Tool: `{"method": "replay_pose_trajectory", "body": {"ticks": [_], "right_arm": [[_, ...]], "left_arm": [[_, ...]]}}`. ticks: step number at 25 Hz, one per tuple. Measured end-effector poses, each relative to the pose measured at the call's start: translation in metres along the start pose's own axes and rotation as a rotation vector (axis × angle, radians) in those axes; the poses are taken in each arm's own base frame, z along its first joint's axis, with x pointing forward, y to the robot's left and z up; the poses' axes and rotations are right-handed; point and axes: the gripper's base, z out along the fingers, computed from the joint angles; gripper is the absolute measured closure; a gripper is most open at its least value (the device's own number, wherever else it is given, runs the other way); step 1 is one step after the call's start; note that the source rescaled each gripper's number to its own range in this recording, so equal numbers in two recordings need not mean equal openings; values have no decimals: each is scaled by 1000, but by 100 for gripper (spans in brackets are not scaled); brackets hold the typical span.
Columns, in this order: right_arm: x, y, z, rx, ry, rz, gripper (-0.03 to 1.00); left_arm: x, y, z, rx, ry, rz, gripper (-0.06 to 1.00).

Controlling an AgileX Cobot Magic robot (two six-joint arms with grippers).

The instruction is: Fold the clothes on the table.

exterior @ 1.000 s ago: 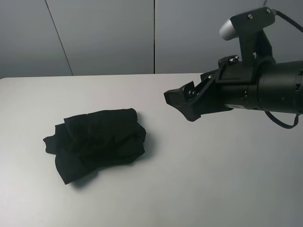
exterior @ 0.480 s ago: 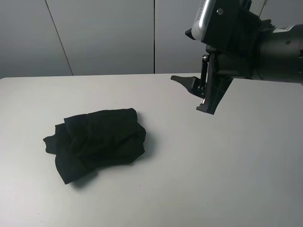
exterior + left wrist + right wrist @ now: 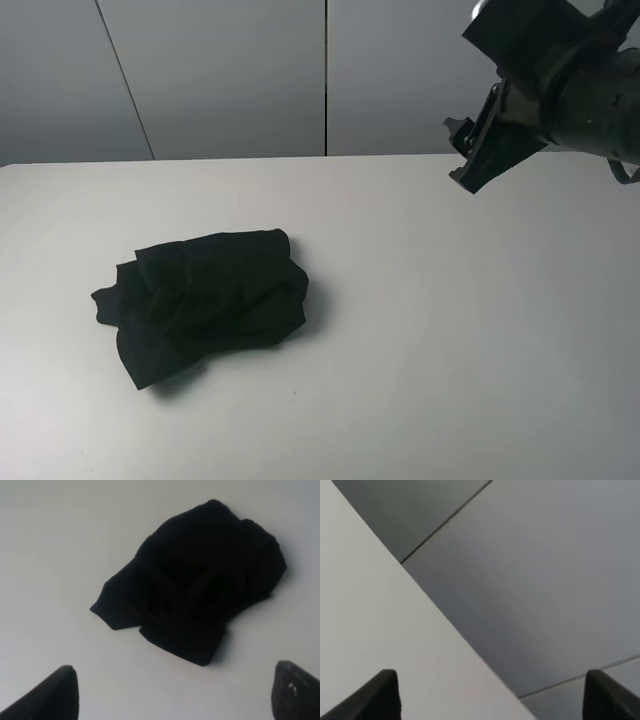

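The black T-shirt [image 3: 205,300] lies crumpled in a heap on the left part of the white table [image 3: 430,340]. Its print and neck label are hidden in the folds. In the left wrist view the shirt [image 3: 195,585] lies ahead of my left gripper [image 3: 172,690], which is open, empty and apart from the cloth. The left gripper is out of the exterior view. My right gripper [image 3: 463,155] is open and empty, raised high over the table's far right edge. In the right wrist view it [image 3: 490,690] faces the table edge and the wall.
A grey panelled wall [image 3: 230,70] stands behind the table's far edge. The bare white tabletop stretches from the shirt to the right and front.
My right arm has risen and swung back to the upper right, turning as it went, away from the table's middle. The shirt has not moved.
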Motion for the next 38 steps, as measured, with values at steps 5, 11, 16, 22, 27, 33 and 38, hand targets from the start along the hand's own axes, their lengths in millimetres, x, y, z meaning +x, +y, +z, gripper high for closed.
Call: {"method": "replay_pose_trajectory", "body": {"ticks": [5,11,16,22,27,33,38], "right_arm": [[5,-18,-3,145,146,152,33],[21,-42,-19,469,364,158,46],[29,-44,-24,533,423,142,50],[58,-13,-13,367,445,42,73],[62,-5,-10,311,435,25,79],[49,-1,-30,343,366,7,82],[41,4,-41,350,322,-17,83]], "left_arm": [[36,-2,-14,-18,-153,-21,-6],[47,-2,-15,-15,-110,-72,-6],[48,-3,-13,-8,-107,-90,-6],[49,-4,-13,2,-107,-95,-6],[49,-4,-13,5,-107,-89,-6],[47,-2,-13,-21,-126,-87,-6],[47,7,-5,-103,-154,-117,-6]]}}
